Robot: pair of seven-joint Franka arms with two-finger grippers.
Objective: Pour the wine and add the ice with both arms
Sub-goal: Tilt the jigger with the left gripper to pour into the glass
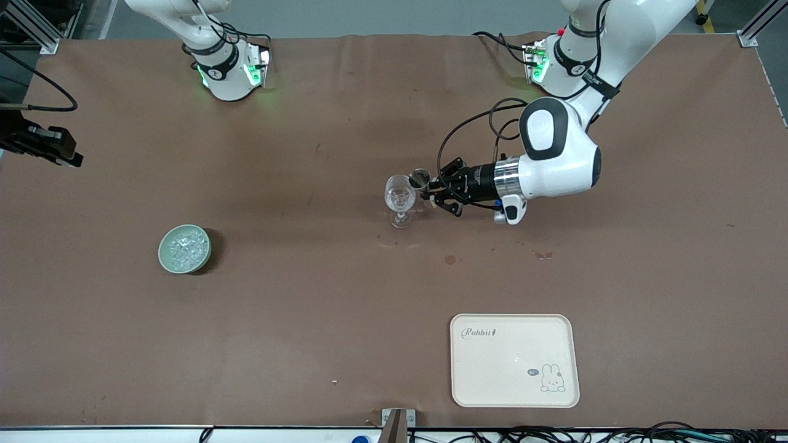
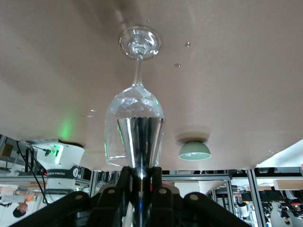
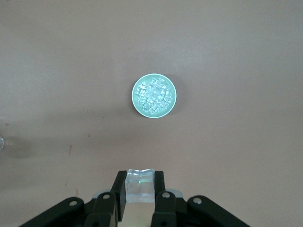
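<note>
On the brown table cover (image 1: 295, 320), stained in spots, the left gripper (image 1: 431, 187) clamped a small metal cup (image 1: 419, 178), tipped at the rim of the wine glass (image 1: 400, 200). The right gripper (image 3: 139, 196), high over the table, pinched one clear ice cube (image 3: 139, 185). The ice (image 1: 184, 247) lay heaped in a green bowl (image 1: 167, 261) toward the right arm's end, with a cream tray (image 1: 514, 394) nearer the camera.

Your left hand (image 2: 140, 187) is clamped on a shiny metal measuring cup (image 2: 140, 144), its mouth right against the bowl of the wine glass (image 2: 134, 124). Away from the glass on the table (image 2: 236, 71) sits a green bowl (image 2: 194, 151).
</note>
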